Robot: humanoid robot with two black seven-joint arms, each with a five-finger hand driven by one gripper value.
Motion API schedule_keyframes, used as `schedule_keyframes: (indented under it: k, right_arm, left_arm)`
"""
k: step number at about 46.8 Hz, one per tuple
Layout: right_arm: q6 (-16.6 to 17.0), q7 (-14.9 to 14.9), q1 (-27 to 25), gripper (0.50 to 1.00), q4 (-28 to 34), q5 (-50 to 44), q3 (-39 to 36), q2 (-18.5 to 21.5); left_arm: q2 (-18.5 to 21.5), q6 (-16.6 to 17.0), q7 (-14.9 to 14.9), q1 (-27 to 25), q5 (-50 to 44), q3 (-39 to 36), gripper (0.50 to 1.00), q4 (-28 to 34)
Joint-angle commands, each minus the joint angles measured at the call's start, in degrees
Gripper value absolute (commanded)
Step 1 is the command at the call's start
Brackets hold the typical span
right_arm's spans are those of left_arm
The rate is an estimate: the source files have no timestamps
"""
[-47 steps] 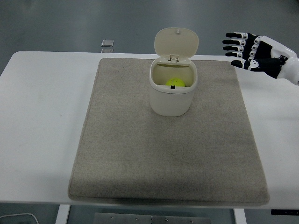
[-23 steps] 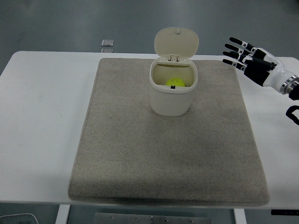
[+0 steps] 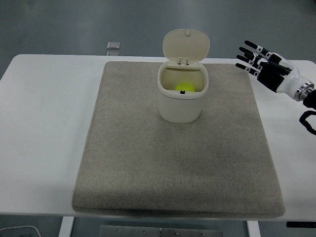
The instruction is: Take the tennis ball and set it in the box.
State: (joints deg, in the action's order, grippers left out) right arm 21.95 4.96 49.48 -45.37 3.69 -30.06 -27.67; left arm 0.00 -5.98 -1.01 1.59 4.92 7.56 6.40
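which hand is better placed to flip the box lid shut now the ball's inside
Right. The right hand hovers open beside the box, level with its raised lid. The tennis ball already lies inside. The left hand is not in view, so it would likely have farther to travel.

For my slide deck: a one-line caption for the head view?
Tennis ball inside the open-lidded box on the mat; right hand open, empty, off to the side.

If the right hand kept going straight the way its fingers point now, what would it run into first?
Probably nothing: the right hand, fingers spread, points up-left toward the table's far edge, off to the right of the bin's raised lid. Depth is unclear, so a lid brush can't be excluded.
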Motion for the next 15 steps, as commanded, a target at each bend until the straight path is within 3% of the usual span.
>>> schedule_keyframes:
  k: [1,15]
  right_arm:
    - [0.0,0.0,0.0,0.911,0.0,0.0,0.0,0.0]
    - [-0.1,0.4,0.0,0.911,-0.1,0.1,-0.4,0.2]
  left_arm:
    - [0.0,0.0,0.0,0.0,0.0,0.0,0.992,-0.1]
    - [0.0,0.0,0.0,0.0,0.0,0.0,0.992,-0.1]
